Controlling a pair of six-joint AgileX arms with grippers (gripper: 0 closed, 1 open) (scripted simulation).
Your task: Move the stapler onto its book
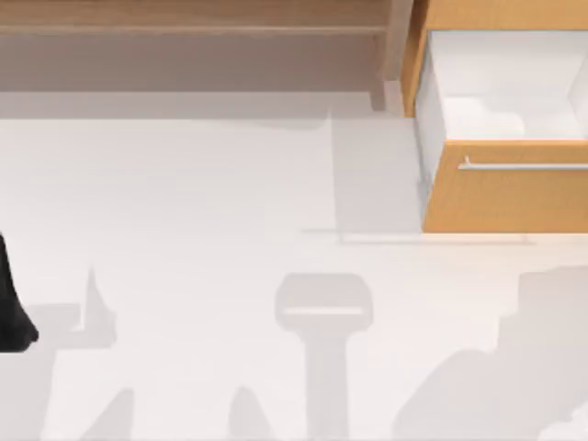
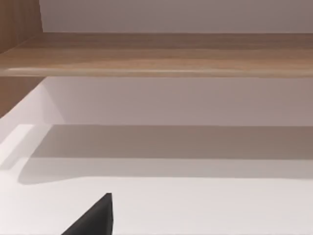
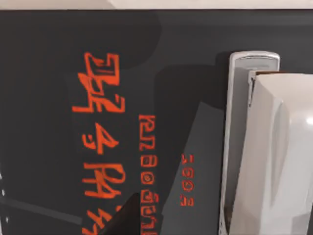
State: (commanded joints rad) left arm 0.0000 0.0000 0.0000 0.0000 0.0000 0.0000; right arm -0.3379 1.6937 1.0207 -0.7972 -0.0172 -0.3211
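In the right wrist view, a white and silver stapler point(image 3: 266, 147) lies lengthwise on a dark book point(image 3: 58, 98) with orange lettering on its cover. My right gripper point(image 3: 131, 218) hangs close over the book, and a dark part of it reaches in over the cover, beside the stapler and apart from it. My left arm point(image 1: 11, 308) is parked at the table's left edge. A dark part of my left gripper point(image 2: 93, 220) shows above bare white table.
A wooden cabinet with an open white drawer point(image 1: 501, 92) and its metal handle point(image 1: 524, 166) stands at the back right. A long wooden shelf point(image 1: 193, 18) runs along the back. Arm shadows fall across the white table point(image 1: 230, 202).
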